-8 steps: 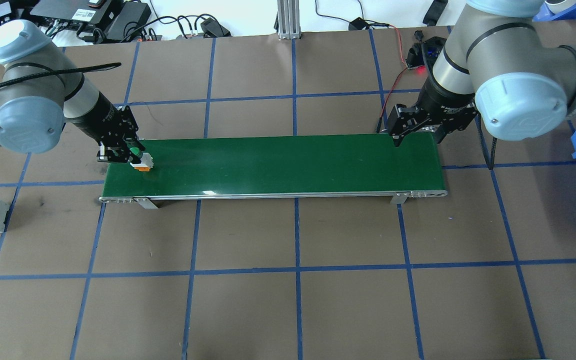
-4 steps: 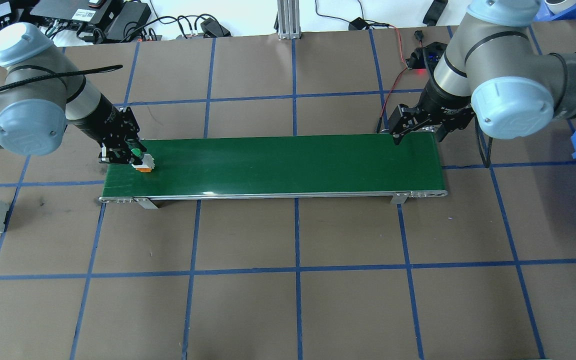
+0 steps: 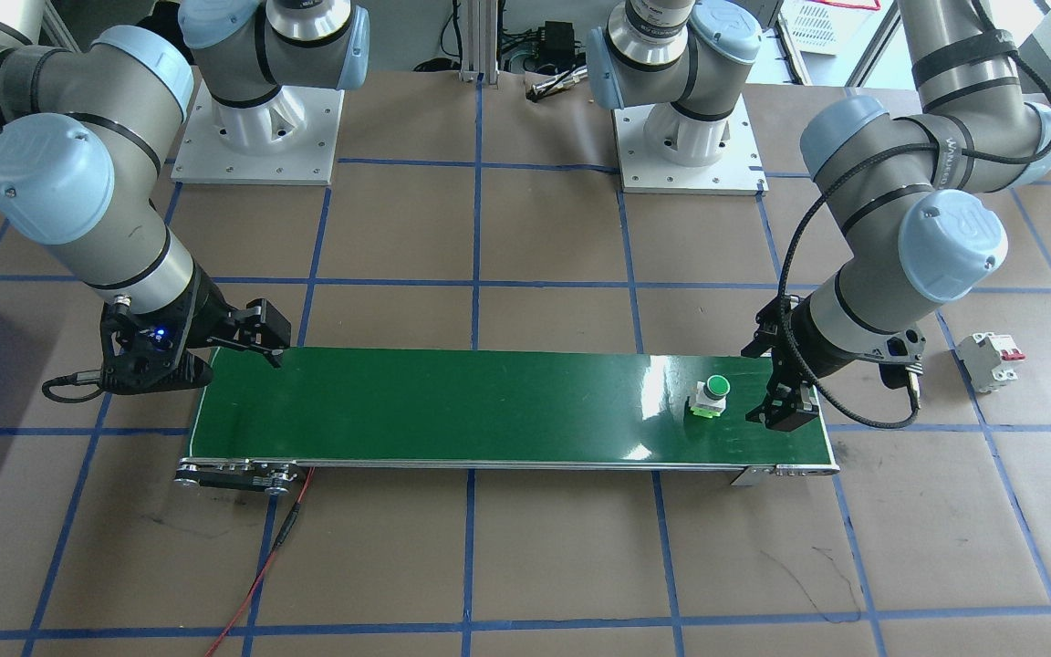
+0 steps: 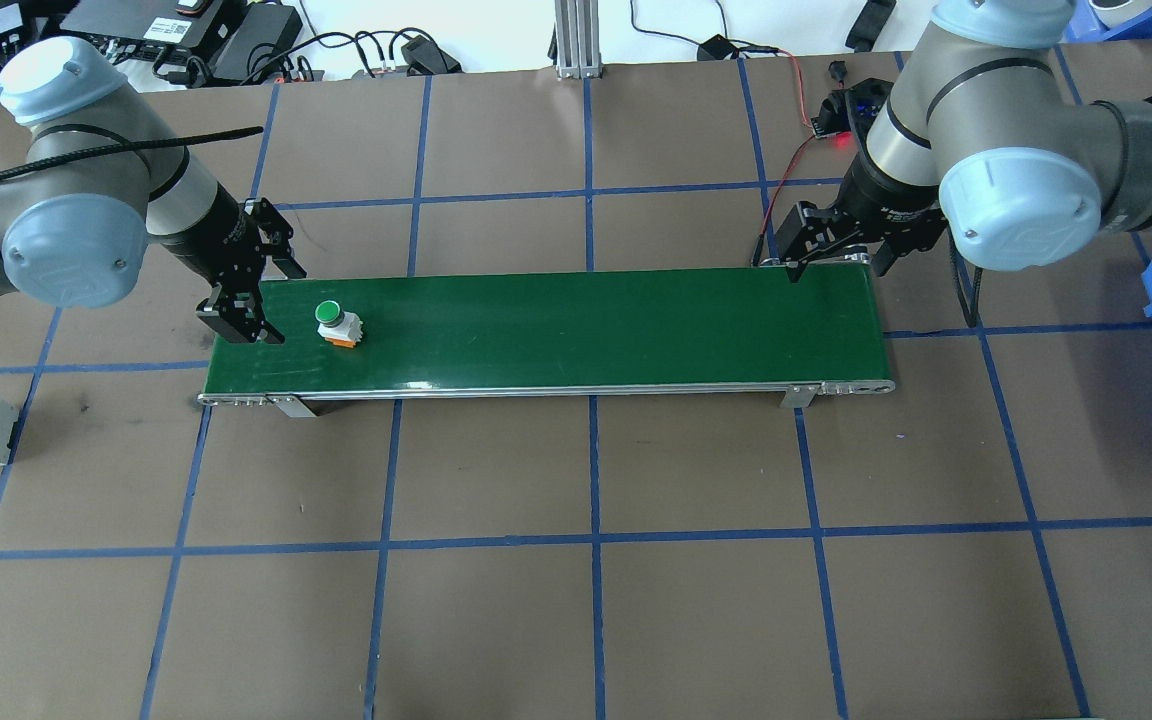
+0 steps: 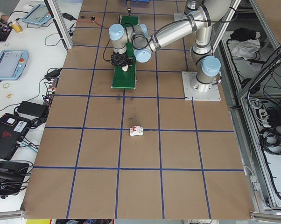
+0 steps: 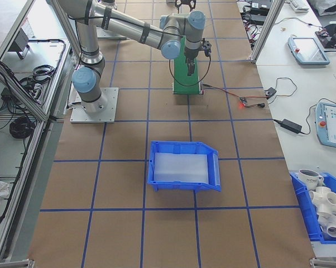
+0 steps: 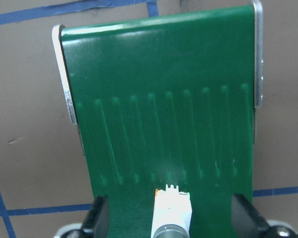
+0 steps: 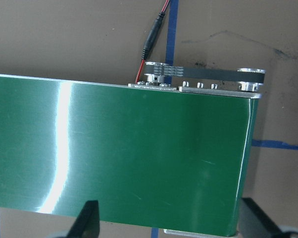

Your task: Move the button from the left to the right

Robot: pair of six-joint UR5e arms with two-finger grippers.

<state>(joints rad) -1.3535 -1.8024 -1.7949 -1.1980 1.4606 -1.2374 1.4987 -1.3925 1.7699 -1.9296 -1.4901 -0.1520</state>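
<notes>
Noting the button (image 4: 338, 322) standing upright and free on the green belt (image 4: 586, 330), near its left end, green cap up. Recording the left gripper (image 4: 258, 295) just beside it at the belt's left edge, fingers spread wide and grasping nothing; the wrist view is confirming clear belt on both sides of the button. Recording the right gripper (image 4: 836, 262) waiting over the far right end of the belt, fingers likewise spread and empty.

Flagging risks:
- Toppling: tall narrow body on a small base, so likely tipping under any jerk of the belt or a brush from the left fingers.
- Overrunning: possibly riding off the right end if the right gripper is closing late or sitting off the button's line.
- Mis-gripping: pinching on the round cap rather than the body, so slipping or knocking it over.

Comparing with half a second earlier: then sitting clenched between the left fingers at the very left end of the belt; now released, left gripper opened, and button lying further along toward the right. Right gripper holding nearly the same station.
</notes>
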